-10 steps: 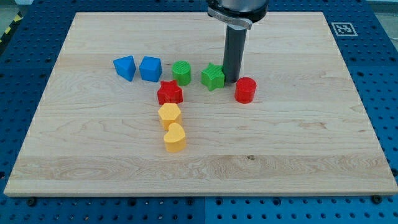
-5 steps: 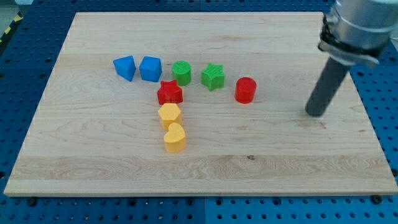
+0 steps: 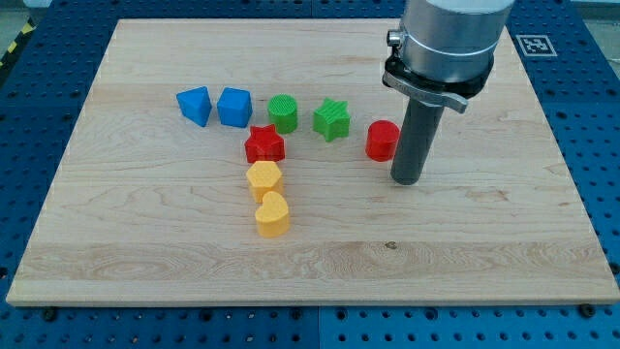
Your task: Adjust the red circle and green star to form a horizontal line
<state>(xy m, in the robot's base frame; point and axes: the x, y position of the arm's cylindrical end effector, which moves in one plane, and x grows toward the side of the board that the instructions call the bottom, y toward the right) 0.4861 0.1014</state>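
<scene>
Two blue blocks point(image 3: 214, 106), green cylinder point(image 3: 284, 112), red star point(image 3: 264, 144), yellow pair point(image 3: 267, 198).

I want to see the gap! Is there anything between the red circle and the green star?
No. In the camera view, only bare wood shows between the red circle and the green star. My tip sits just right of the red circle, slightly lower.

A pale wooden board point(image 3: 320, 262) is lying on a blue perforated bench point(image 3: 601, 126) that is showing on all sides. A black-and-white marker point(image 3: 534, 45) is sitting at the board's top right corner. Yellow-black striping point(image 3: 14, 46) is running along the view's upper left edge. Lighting is falling evenly.
</scene>
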